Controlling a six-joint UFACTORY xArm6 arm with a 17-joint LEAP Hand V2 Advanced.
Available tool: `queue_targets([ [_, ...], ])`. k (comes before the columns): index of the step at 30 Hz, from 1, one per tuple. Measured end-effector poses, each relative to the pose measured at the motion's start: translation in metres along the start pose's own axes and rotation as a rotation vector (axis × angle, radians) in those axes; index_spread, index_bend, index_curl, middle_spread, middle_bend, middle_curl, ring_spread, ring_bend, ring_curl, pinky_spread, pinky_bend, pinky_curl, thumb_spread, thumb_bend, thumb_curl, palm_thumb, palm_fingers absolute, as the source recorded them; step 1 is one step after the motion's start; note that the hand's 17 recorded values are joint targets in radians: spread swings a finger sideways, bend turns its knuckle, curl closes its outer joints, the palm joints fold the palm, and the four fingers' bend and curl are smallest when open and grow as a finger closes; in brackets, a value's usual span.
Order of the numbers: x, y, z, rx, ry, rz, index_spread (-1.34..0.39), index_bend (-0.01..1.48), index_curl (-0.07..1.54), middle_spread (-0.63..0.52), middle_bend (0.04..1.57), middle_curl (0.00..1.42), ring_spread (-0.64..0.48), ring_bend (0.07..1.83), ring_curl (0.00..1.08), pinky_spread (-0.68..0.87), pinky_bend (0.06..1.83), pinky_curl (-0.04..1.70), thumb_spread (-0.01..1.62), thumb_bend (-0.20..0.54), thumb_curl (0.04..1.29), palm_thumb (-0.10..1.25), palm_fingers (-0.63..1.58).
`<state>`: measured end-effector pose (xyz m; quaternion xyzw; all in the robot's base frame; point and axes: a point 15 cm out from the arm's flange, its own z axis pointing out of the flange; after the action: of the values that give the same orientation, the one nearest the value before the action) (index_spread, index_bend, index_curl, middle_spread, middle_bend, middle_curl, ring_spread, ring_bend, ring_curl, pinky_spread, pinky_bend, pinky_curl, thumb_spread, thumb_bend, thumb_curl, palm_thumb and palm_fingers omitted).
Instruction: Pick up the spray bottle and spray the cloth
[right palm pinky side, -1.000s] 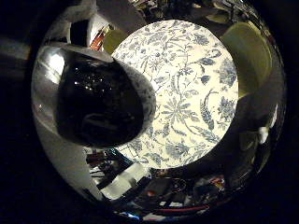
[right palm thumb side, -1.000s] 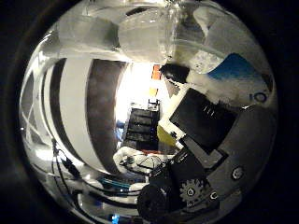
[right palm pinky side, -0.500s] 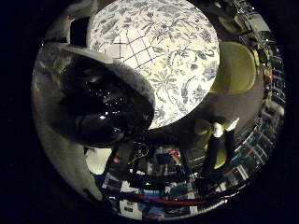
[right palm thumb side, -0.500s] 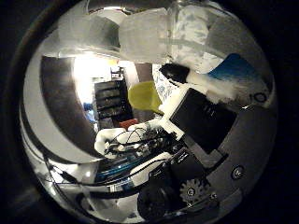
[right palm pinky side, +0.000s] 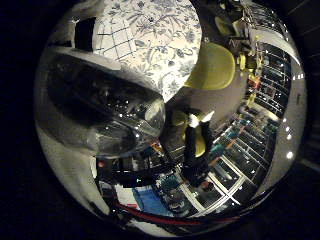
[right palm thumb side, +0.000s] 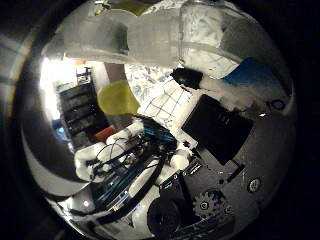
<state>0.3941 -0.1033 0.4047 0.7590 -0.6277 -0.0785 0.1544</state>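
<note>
The spray bottle (right palm pinky side: 100, 115) sits tight against the palm, its clear body filling the little-finger-side view, and the hand (right palm thumb side: 225, 150) has its fingers wrapped round it. Beyond the bottle lies the checked cloth (right palm pinky side: 117, 42) on the floral-covered table (right palm pinky side: 160, 30), well apart from the bottle.

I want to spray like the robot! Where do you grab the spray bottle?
Probably just under the spray head, coming from the back, opposite the black nozzle. The clear body of the bottle is wide, round and smooth, so harder to wrap. From behind, the nozzle stays uncovered and can aim at the checked cloth. The hand seems to hold it about like that.
</note>
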Motion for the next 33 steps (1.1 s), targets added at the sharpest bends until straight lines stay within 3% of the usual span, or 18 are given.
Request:
queue_targets([
  [16,-0.016,-0.046,0.038,-0.100,0.058,0.007,-0.18,1.18,0.66,-0.09,1.36,0.58,-0.17,1.46,0.61,-0.21,1.02,1.26,1.05,-0.014,0.60,1.05,1.21],
  [33,-0.038,-0.041,0.025,-0.056,-0.017,-0.036,-0.18,1.18,0.66,-0.08,1.36,0.58,-0.17,1.46,0.61,-0.21,1.02,1.25,1.07,-0.013,0.58,1.06,1.20],
])
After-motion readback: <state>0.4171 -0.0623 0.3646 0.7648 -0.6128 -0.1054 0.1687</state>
